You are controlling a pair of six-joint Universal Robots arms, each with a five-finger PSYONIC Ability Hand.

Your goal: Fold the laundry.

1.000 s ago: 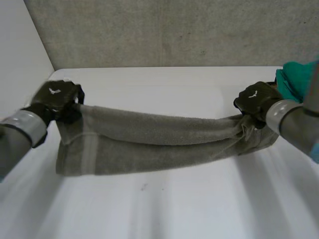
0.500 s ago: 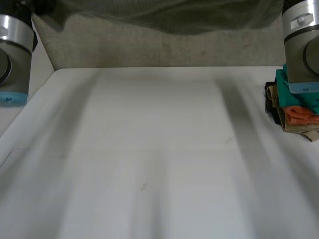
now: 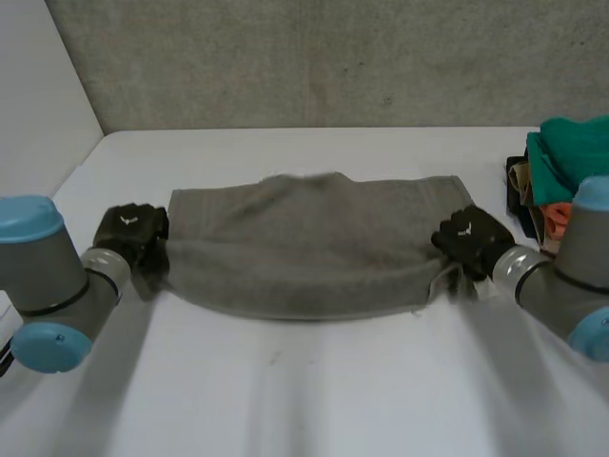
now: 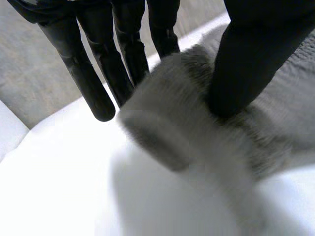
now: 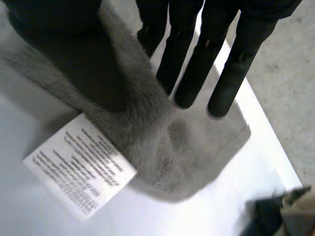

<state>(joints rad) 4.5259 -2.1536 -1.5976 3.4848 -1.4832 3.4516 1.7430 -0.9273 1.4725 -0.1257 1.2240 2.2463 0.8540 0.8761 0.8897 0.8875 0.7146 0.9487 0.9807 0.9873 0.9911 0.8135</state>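
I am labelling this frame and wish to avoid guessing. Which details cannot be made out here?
care label, right wrist view: its print is too small to read.
pile of clothes, head view: cut off by the edge, partly behind the right arm.
towel, head view: its underside lies against the table, so any layers beneath are hidden.

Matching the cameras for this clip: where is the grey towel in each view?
Head view: grey towel spread across the white table, left hand and right hand at its ends.
Left wrist view: its end pinched between the left hand's thumb and fingers.
Right wrist view: its end, with the printed label, under the right hand's thumb.
Shared landmark: the white table.
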